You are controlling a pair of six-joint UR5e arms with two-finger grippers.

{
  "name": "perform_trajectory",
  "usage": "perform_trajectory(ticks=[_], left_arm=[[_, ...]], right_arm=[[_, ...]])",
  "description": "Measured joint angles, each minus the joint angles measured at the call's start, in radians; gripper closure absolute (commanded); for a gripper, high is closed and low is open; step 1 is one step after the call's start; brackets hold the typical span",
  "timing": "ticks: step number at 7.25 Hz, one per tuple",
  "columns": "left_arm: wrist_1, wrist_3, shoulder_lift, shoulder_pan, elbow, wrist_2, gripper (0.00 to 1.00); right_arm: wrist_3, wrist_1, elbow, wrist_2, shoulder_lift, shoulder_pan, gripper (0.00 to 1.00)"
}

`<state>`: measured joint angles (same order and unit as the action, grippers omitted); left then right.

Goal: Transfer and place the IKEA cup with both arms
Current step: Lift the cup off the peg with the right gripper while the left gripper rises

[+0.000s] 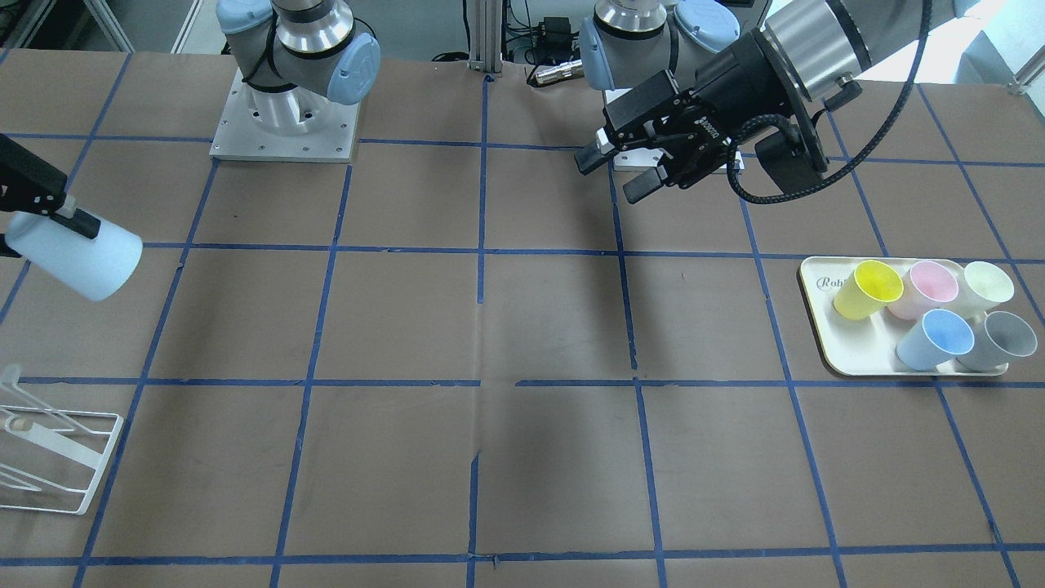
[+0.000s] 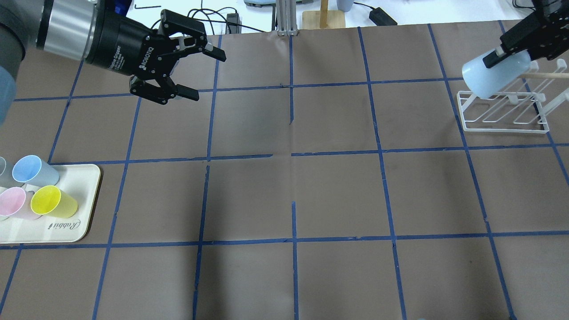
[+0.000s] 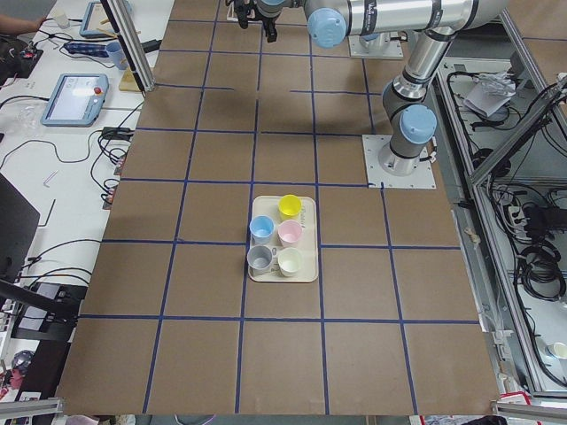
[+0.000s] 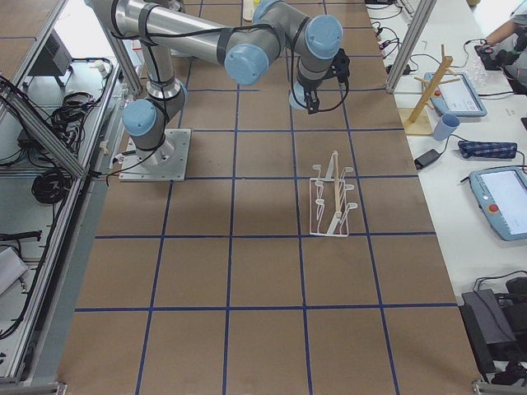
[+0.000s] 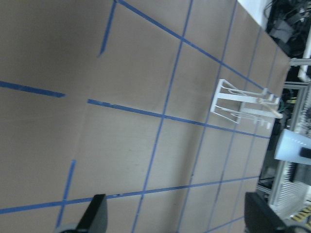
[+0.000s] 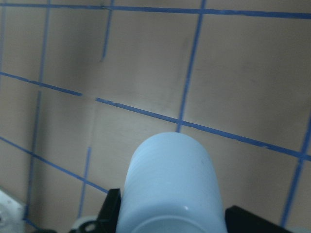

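Your tray (image 1: 849, 353) sits at 8 o'clock on the table seen from overhead and holds five upright cups. Seen from the front, it has the yellow cup (image 1: 869, 291), the pink cup (image 1: 931, 287) and the cream cup (image 1: 987, 285) along the robot's side, with the blue cup (image 1: 937, 339) and the grey cup (image 1: 1001, 341) on your side. All five are empty.

You'll find the IKEA cup (image 2: 495, 81) at 2 o'clock, held tilted in the air near the white wire rack (image 2: 506, 130) and clear of it. The right gripper (image 2: 502, 55) is clamped on its base end, rim pointing away from the wrist. The left gripper (image 2: 205, 74), at 10 o'clock, has its jaws spread wide and holds nothing.
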<state>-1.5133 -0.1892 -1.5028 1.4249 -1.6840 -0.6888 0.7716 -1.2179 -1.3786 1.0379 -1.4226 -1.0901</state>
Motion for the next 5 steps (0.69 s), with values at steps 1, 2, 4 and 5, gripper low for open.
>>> perform_trajectory(ticks=[1, 2, 4, 5], left_arm=[[-0.001, -0.022, 0.000, -0.007, -0.005, 0.110, 0.00], [-0.003, -0.037, 0.000, -0.015, -0.013, 0.219, 0.00], [0.004, -0.084, 0.000, -0.021, -0.075, 0.484, 0.00], [0.014, -0.091, 0.000, -0.020, -0.116, 0.586, 0.00]], right_arm=[[0.023, 0.108, 0.002, -0.125, 0.006, -0.017, 0.34], [0.043, 0.193, -0.001, -0.244, 0.019, -0.040, 0.34], [0.086, 0.324, -0.005, -0.453, 0.046, -0.102, 0.34], [0.097, 0.362, -0.006, -0.533, 0.048, -0.139, 0.34]])
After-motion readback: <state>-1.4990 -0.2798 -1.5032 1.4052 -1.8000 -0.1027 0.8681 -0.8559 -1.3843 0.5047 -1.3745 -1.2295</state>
